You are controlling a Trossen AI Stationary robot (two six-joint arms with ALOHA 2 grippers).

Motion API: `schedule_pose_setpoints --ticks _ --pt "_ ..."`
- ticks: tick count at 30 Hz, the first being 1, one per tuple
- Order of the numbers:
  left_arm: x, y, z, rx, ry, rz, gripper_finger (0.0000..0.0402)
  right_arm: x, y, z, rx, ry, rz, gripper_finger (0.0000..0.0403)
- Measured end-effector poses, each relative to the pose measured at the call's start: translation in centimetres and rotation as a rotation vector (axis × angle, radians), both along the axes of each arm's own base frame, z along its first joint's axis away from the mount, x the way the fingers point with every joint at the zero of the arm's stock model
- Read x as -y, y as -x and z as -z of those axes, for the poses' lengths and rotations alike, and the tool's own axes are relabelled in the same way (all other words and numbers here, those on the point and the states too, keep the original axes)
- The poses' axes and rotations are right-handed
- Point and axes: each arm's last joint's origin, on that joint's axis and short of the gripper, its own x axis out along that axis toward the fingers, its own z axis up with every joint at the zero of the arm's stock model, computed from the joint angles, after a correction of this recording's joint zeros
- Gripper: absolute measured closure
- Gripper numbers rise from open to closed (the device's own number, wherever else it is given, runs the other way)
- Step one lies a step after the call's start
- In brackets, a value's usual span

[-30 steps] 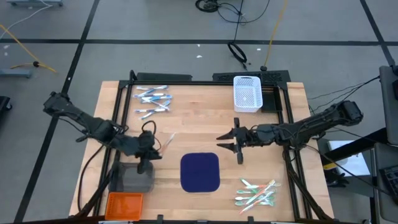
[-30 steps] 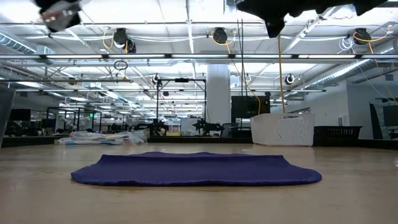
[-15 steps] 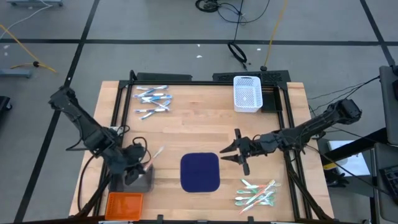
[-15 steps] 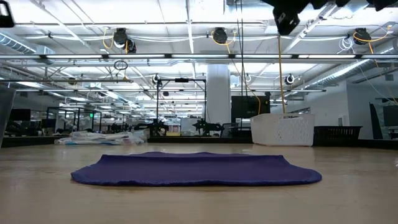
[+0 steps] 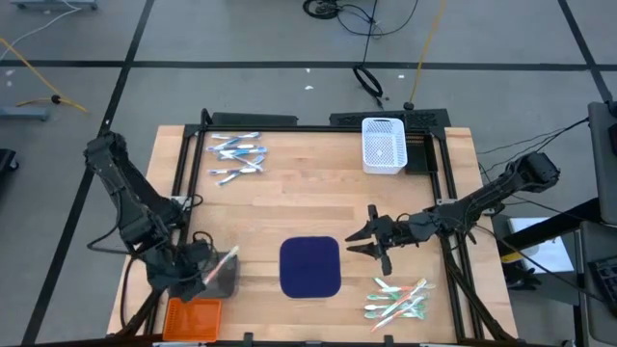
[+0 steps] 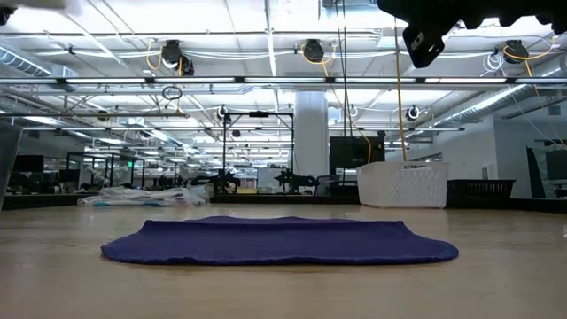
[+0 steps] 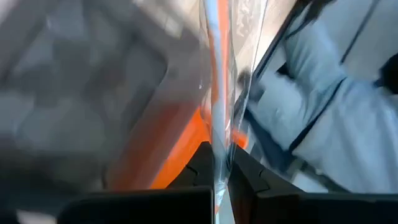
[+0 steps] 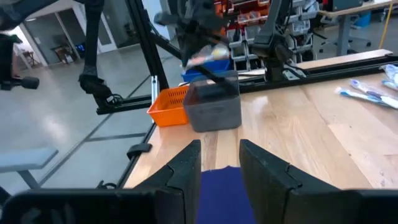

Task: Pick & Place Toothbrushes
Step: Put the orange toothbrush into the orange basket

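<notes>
- Two dark arms work over a pale wooden table (image 5: pixel 308 207) seen from straight above.
- At the lower left of the high view, the left gripper (image 5: pixel 205 273) is closed on one wrapped toothbrush (image 5: pixel 223 262), a thin pale stick in clear packaging.
- That held toothbrush hangs over the grey bin (image 5: pixel 214 280), with an orange bin (image 5: pixel 193 314) just below it at the table's lower left corner.
- Its long axis runs on a diagonal, from the gripper up and to the right in the high view.
- In the left wrist view the held toothbrush (image 7: pixel 219 93) shows as a narrow blue, white and orange strip in shiny wrap, pinched between the two dark fingers (image 7: pixel 198 169).
- A loose group of blue-and-white toothbrushes (image 5: pixel 235 157) lies at the upper left of the table, mostly lying left to right.
- A second group, green, white and orange-pink toothbrushes (image 5: pixel 399 298), lies at the lower right, also mostly left to right, slightly fanned.
- The navy mat (image 5: pixel 310 266) lies flat at lower centre with bare wood all round it.
- The right gripper (image 5: pixel 370 241) hovers just right of the mat, above the table, fingers spread apart and holding nothing.
- A white basket (image 5: pixel 383 145) stands at the upper right, well apart from both grippers.
- Black rails (image 5: pixel 439 178) run along the left, top and right sides of the table.
</notes>
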Motion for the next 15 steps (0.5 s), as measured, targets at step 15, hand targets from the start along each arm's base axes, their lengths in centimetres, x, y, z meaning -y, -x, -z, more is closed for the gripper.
schedule_pose_setpoints --ticks 15 --pt "4.0 -1.5 3.7 -0.262 0.054 0.081 0.0387 0.0 0.0 0.0 0.003 0.015 -0.001 0.0298"
